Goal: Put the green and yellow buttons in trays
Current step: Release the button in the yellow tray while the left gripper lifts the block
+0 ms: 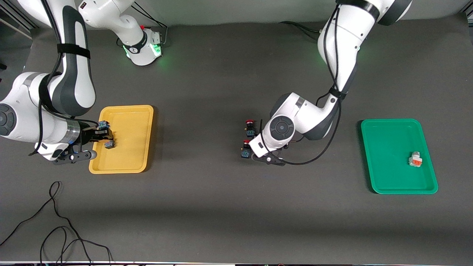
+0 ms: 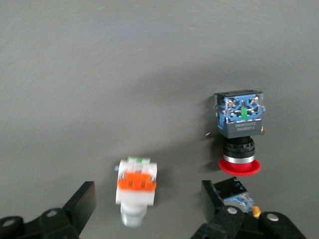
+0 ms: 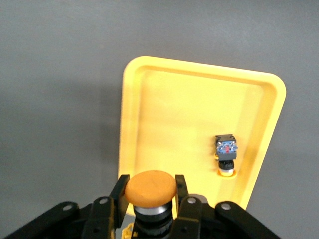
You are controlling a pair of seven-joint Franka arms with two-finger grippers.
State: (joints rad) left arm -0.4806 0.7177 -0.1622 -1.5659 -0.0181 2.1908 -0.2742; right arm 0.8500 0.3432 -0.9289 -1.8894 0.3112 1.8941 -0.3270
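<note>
a yellow-capped button (image 3: 150, 188) sits clamped in the right gripper (image 3: 149, 201) over the yellow tray (image 1: 140, 122), where another button (image 1: 109, 144) lies. a white-grey button (image 2: 136, 185) lies on the table between the left gripper's (image 2: 144, 204) spread fingers; another (image 1: 415, 159) rests in the green tray (image 1: 384, 177).

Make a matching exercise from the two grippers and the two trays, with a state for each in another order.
1. left gripper
2. right gripper
3. green tray
4. yellow tray

A. holds one white-grey button
B. shut on a yellow-capped button
C. holds one yellow-capped button lying down
D. open over a white-grey button on the table

Pairs: 1-D, 2-B, 3-A, 4-C.
</note>
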